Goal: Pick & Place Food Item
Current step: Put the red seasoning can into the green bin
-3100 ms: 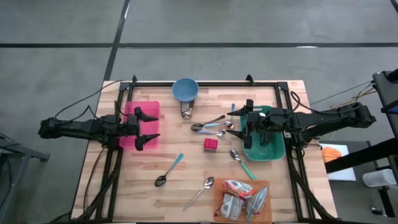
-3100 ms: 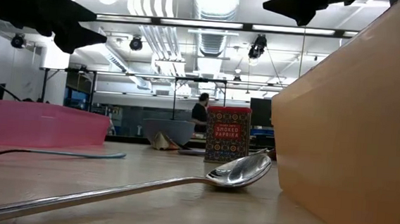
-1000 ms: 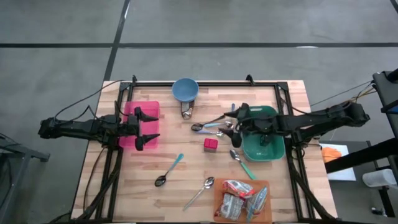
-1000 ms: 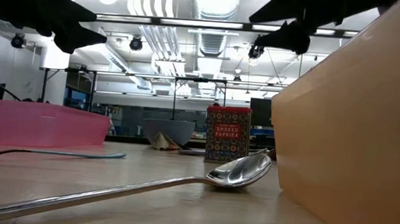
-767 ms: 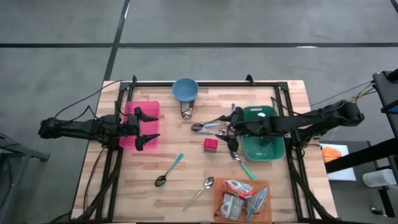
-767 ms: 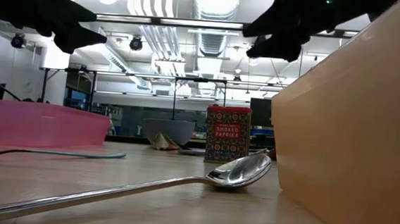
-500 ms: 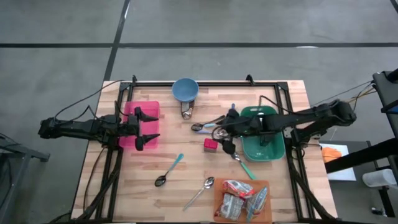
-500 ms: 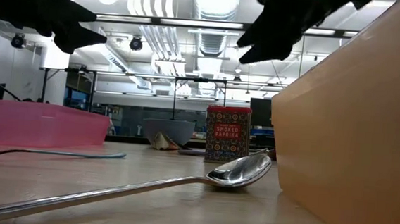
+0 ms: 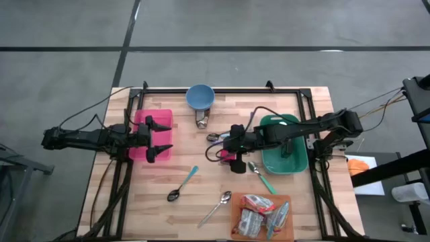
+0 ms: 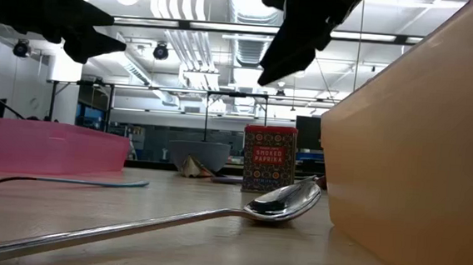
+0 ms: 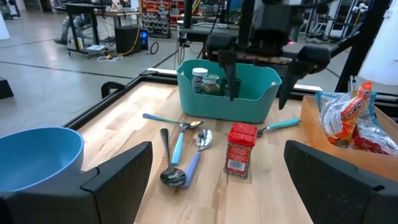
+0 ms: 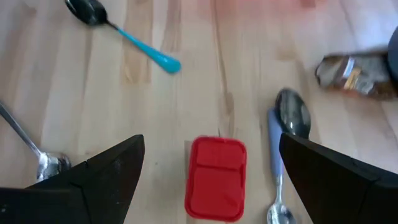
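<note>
- Nearest the low camera, the orange tray [image 10: 410, 153] fills the right of the frame, with a steel spoon [image 10: 281, 204] lying on the wood just beside it; from above, the tray holds crinkled snack packets [image 9: 262, 214].
- At mid-table stands the red smoked-paprika tin [image 9: 228, 156], upright on the bare boards, untouched and apart from the spoons around it.
- The right gripper [image 9: 236, 149] now hangs directly over that tin, its fingers spread wide and empty, one to each side of the red lid in the right wrist view [image 12: 215, 177].
- That is the change: three seconds ago this gripper was above the green bin [image 9: 295, 165], and over the last second it has swept across the table's middle to the tin.
- Seen level, its dark fingertips [image 10: 276, 68] are well above the tin's top, so the arm appears lined up but not yet lowered.
- The judgement follows that the task is in its approach step: a straight descent and a squeeze on the tin's sides would come next, and the placing is all still to do.
- A teal-handled spoon [image 9: 261, 175] lies near the tin, and might be nudged if the fingers come down off-centre.
- Farther off, the left gripper [image 9: 160, 139] waits over the pink bin [image 9: 141, 149], fingers wide, holding nothing, unmoved over these seconds.
- Beyond, the blue bowl [image 9: 200, 97] sits at the table's far edge.
</note>
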`<state>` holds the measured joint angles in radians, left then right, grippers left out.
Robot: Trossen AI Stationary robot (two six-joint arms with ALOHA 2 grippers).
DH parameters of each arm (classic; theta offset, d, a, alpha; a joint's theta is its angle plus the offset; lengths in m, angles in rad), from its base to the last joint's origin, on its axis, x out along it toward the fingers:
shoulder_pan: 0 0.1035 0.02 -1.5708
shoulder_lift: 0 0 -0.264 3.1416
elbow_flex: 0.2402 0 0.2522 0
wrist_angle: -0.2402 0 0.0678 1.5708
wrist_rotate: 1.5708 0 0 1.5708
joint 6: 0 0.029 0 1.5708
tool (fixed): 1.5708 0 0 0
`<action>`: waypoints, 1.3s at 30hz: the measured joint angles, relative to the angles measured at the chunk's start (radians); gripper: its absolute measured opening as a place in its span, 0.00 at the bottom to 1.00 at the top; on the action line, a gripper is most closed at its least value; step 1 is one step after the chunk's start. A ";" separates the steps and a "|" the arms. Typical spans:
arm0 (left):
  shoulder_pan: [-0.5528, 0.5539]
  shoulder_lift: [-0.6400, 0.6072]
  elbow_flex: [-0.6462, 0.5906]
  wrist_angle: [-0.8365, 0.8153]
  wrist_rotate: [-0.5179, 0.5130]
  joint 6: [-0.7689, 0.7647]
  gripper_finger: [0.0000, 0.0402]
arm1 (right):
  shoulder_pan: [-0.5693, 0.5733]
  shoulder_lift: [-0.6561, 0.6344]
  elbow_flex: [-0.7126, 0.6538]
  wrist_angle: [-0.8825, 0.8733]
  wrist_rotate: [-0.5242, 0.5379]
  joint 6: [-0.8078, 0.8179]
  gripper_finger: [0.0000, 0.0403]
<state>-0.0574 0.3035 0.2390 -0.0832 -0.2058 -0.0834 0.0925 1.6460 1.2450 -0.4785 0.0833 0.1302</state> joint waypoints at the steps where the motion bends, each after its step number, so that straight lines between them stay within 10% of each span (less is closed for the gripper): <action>1: 0.000 0.000 0.000 0.000 0.000 0.000 0.92 | 0.000 0.014 0.015 -0.021 -0.004 0.016 0.92; 39: 0.000 0.015 0.000 -0.379 0.000 0.000 0.92 | -0.019 0.146 -0.063 0.009 -0.002 0.098 0.92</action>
<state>-0.0578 0.3187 0.2390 -0.4621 -0.2058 -0.0837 0.0734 1.7916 1.1820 -0.4693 0.0814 0.2286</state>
